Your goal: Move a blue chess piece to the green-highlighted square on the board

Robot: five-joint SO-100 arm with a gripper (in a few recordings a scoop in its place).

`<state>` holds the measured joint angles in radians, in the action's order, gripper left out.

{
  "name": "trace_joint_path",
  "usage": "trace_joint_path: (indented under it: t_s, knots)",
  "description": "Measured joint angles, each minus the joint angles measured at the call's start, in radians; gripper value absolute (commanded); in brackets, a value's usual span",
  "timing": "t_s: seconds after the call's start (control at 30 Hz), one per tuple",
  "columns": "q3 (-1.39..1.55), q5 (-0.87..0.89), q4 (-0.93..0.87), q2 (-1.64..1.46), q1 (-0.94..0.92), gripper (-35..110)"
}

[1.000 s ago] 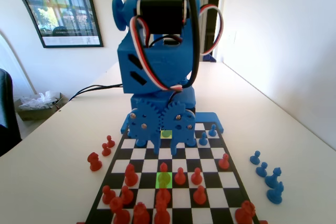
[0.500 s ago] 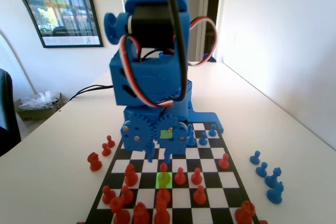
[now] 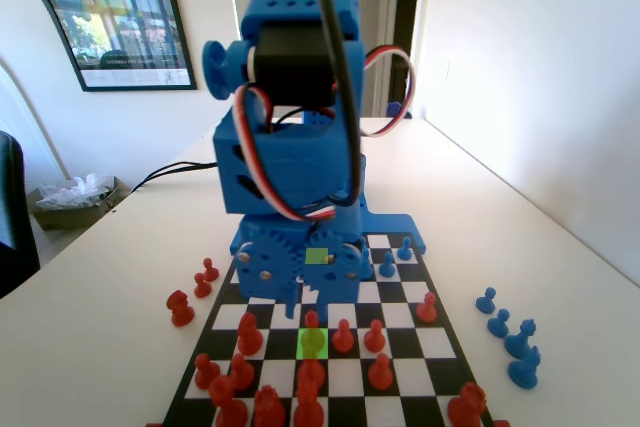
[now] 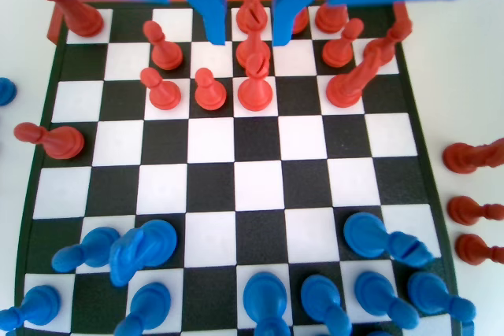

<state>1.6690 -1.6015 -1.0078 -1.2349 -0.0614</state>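
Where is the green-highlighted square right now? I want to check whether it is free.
In the fixed view the green-highlighted square lies near the board's centre column, toward the near end, and a red pawn stands on it, just below the gripper.

Long white table running far back, plain white wall right. Black-framed colourful poster far left, cardboard box with crumpled plastic below, black cable trailing. Bright daylight.

Blue printed arm, red-white-black cables
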Motion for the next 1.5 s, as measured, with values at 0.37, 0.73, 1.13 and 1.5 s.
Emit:
trace_joint_path:
  t_s: [0.37, 0.73, 1.13, 1.5]
  knots:
    - [0.015, 0.0, 0.023, 0.0, -0.002, 9]
    - [0.034, -0.018, 0.032, 0.002, -0.037, 9]
    - [0.049, -0.034, 0.072, 0.023, -0.051, 9]
    - [0.069, -0.034, 0.095, 0.025, -0.026, 9]
